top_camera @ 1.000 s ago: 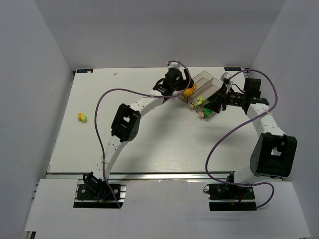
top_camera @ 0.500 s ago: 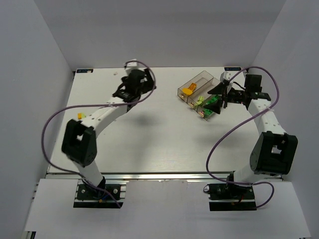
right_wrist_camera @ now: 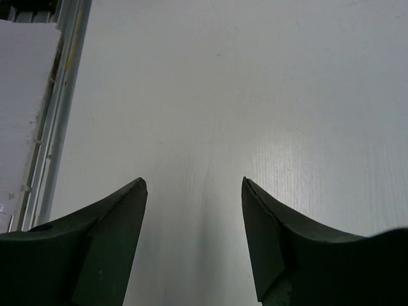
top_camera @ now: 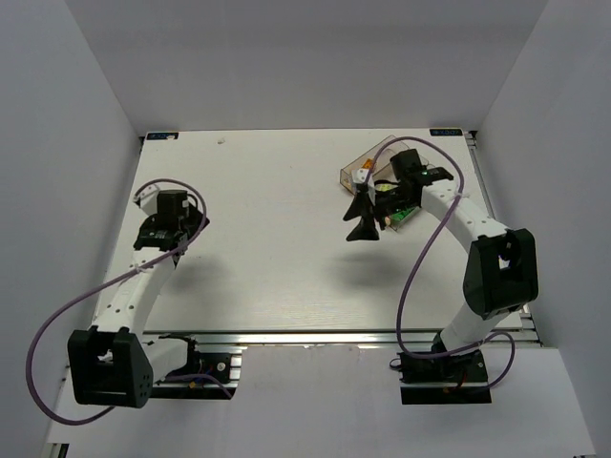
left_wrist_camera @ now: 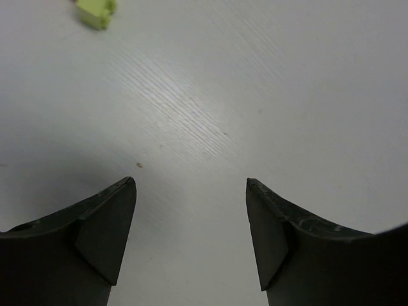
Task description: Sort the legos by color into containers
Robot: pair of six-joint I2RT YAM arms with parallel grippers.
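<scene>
White table (top_camera: pixel 286 267), wood-grain top, is sitting betw. pale grey walls (top_camera: pixel 86 114); overhead view plus two wrist views. L arm (top_camera: pixel 138 286) is reaching along the left side of the table. L gripper (left_wrist_camera: pixel 191 183) is hanging well above bare tabletop, its fingers (left_wrist_camera: pixel 102 223) standing apart w/ nothing betw. them. Lime brick (left_wrist_camera: pixel 95 11) is lying on the table ahead of the L gripper and off to one side, well clear of both tips; it is not showing in the overhead view. Bins (top_camera: pixel 361 162), clear smoky plastic, are sitting at the far right of the table, set at an angle. R arm (top_camera: pixel 460 216) is arching over them and hiding most of the contents. Green bricks (top_camera: pixel 386 190) are showing inside, just beside the arm; which bin they are lying in cannot be told. R gripper (right_wrist_camera: pixel 193 182) is hanging just left of the bins' near end, over bare table, jaws standing apart & empty. Metal rail (right_wrist_camera: pixel 60 83) at a table edge is running up the left of the R wrist view, w/ a white panel (right_wrist_camera: pixel 22 95) beyond it.
</scene>
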